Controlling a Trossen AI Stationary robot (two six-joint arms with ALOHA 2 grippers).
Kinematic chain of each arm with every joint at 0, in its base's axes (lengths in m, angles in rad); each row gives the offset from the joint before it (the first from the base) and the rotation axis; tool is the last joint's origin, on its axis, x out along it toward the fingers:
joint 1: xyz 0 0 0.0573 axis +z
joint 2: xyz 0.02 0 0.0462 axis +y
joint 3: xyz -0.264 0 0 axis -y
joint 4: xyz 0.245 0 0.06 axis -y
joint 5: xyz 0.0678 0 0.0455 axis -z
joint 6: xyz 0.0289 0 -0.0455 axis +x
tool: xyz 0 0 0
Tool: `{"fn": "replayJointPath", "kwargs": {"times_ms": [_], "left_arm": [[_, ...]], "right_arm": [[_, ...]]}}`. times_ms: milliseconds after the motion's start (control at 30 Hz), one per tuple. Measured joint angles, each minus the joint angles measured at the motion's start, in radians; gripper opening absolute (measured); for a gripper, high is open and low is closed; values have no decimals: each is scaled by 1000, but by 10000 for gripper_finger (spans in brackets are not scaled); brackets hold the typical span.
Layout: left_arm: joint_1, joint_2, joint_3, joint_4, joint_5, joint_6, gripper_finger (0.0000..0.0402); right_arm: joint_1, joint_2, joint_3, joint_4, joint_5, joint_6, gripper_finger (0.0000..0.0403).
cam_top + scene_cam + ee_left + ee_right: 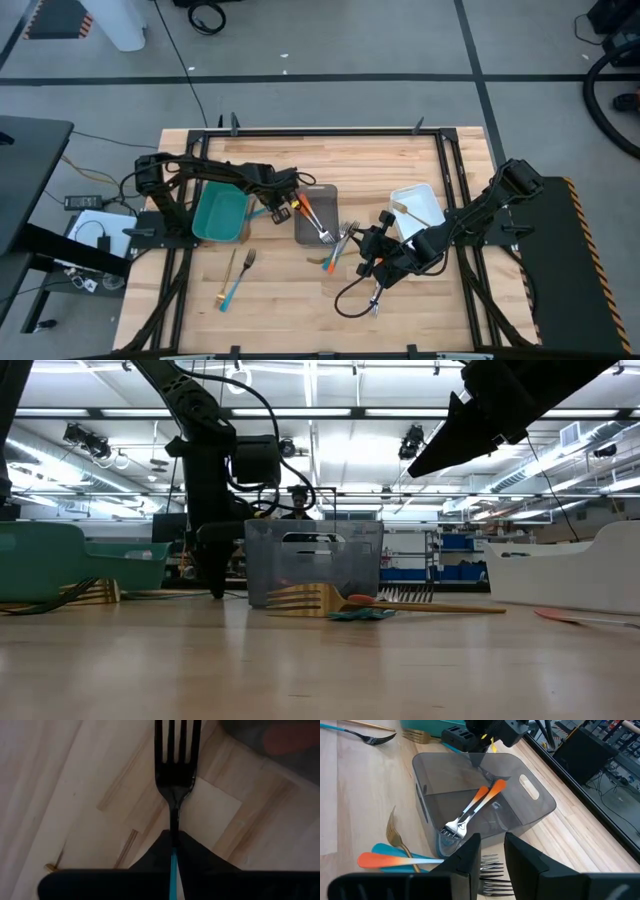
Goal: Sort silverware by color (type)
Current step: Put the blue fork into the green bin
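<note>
My left gripper [280,208] stands between the teal tray [215,215] and the grey tray [325,195], pointing steeply down and shut on a blue-handled fork [175,765]. Two orange-handled forks [480,802] lie inside the grey tray. My right gripper [492,847] hovers slightly open at the grey tray's near right corner, over a small pile of silverware [340,245]: silver tines, an orange handle [395,861], a blue one and a gold fork [395,832]. Nothing is between its fingers. A gold fork [240,262] and a blue-handled one [232,290] lie flat on the table nearer the front. My left gripper pinches the fork's blue handle [173,857] between its two fingers, just behind the dark neck. The fingers come from above, pointing steeply down, and the tines reach out beyond them over the wood. In the low view the fingertips [215,592] reach table level; whether the fork is lifted I cannot tell.
A white tray [420,205] stands at the right, behind my right arm. Another utensil [375,300] lies near the front, by a loop of black cable. A black frame borders the wooden table top.
</note>
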Motion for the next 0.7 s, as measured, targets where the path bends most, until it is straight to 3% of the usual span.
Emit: {"fn": "replayJointPath", "kwargs": {"times_ms": [700], "left_arm": [[25,-243,2,-40,4,-2,22]], "right_arm": [[0,0,0,27,0,-23,92]]}}
